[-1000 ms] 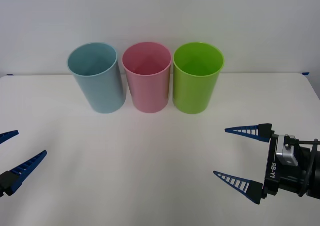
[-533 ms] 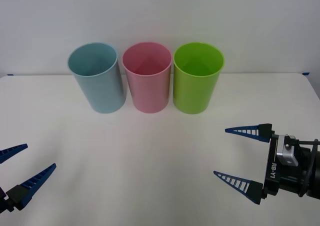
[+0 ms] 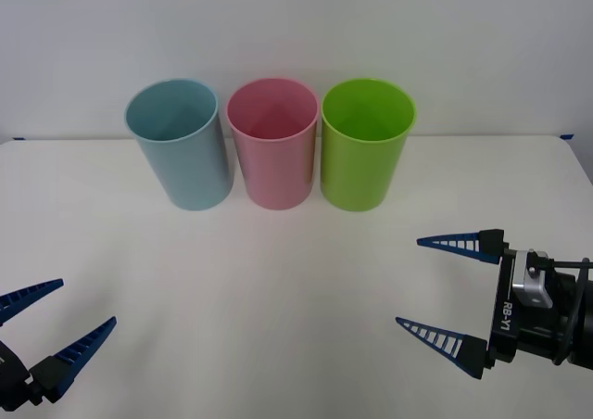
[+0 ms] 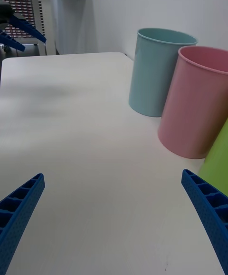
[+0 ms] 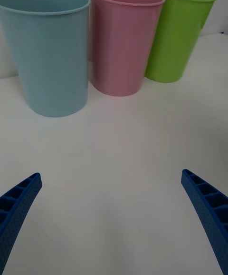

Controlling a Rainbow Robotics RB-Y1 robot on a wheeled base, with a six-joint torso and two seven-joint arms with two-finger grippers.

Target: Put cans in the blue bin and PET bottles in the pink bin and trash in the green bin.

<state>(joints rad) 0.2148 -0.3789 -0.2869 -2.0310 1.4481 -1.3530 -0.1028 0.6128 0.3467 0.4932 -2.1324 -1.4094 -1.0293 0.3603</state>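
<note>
Three tall round bins stand in a row at the back of the white table: the blue bin (image 3: 179,144) on the left, the pink bin (image 3: 273,142) in the middle, the green bin (image 3: 366,143) on the right. They also appear in the left wrist view: blue bin (image 5: 47,51), pink bin (image 5: 122,39), green bin (image 5: 178,30). My left gripper (image 3: 57,319) hangs open well above the table at the front left. At the front right my right gripper (image 3: 437,286) is open, with nothing between its fingers. The cans and PET bottles are out of view.
The white table (image 3: 296,280) spreads wide between the grippers and the bins. A plain wall rises behind the bins. In the right wrist view a shelf unit (image 4: 23,11) stands beyond the table's far end, near the left gripper (image 4: 19,32).
My left gripper has moved rightward and toward the table's front edge. The right arm and the bins have stayed put.
</note>
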